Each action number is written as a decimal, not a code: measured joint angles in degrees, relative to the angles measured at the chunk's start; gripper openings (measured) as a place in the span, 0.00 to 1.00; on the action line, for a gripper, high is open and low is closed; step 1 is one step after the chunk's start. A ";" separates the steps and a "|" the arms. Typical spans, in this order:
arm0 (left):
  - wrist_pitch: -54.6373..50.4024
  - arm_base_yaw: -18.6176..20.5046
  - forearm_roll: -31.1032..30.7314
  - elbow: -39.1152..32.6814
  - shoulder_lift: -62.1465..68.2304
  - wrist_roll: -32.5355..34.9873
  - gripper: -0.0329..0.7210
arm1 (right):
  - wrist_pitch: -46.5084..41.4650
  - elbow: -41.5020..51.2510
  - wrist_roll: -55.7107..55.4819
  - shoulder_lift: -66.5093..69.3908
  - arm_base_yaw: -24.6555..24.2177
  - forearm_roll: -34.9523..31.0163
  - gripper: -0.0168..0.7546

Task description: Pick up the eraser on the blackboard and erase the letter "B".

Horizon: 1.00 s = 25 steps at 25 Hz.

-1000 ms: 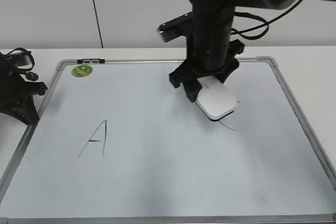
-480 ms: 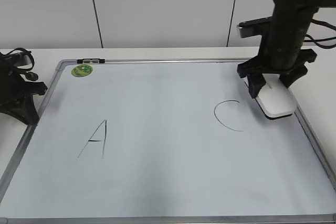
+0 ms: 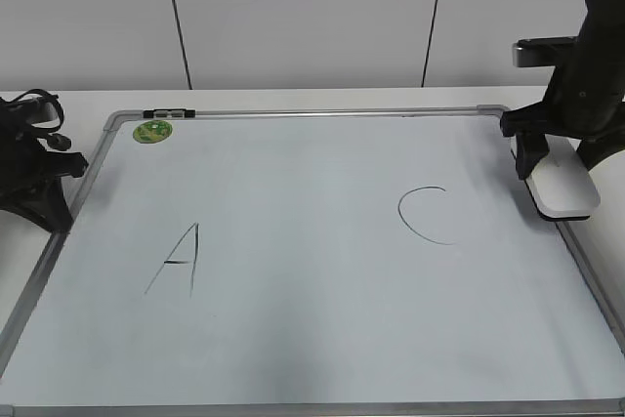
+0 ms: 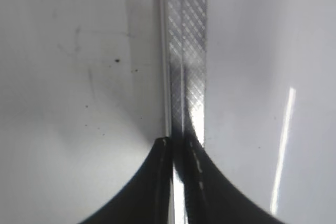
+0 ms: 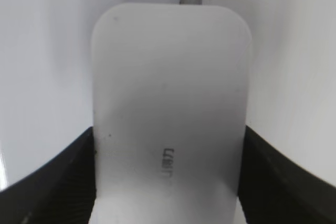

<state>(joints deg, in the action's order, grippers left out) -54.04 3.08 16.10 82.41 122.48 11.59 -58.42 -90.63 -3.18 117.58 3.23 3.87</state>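
The right gripper [image 3: 559, 178] is clamping the eraser [image 3: 563, 189], a flat white rounded block with tiny grey print, over the blackboard's [image 3: 293, 339] right frame edge. The left gripper [image 4: 177, 153] is sitting closed over the frame rail [image 4: 186, 51].

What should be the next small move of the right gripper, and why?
Probably lower the eraser and release it. Only the "A" and "C" show on the blackboard; no "B" is visible. The right gripper holds the eraser over the board's right frame, so wiping seems done.
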 joint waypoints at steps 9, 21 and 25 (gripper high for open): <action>0.00 0.00 0.00 0.00 0.00 0.00 0.08 | 2.45 2.74 1.88 0.53 0.00 -3.87 0.72; 0.00 0.00 0.00 0.00 0.00 0.00 0.08 | 3.26 2.84 1.97 3.26 0.00 -3.87 0.80; 0.10 0.00 0.00 0.00 0.00 0.00 0.08 | 0.45 2.05 1.97 3.26 0.00 -3.87 0.81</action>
<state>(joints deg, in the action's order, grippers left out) -53.94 3.08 16.10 82.41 122.48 11.59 -57.98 -88.58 -1.21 120.84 3.22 0.00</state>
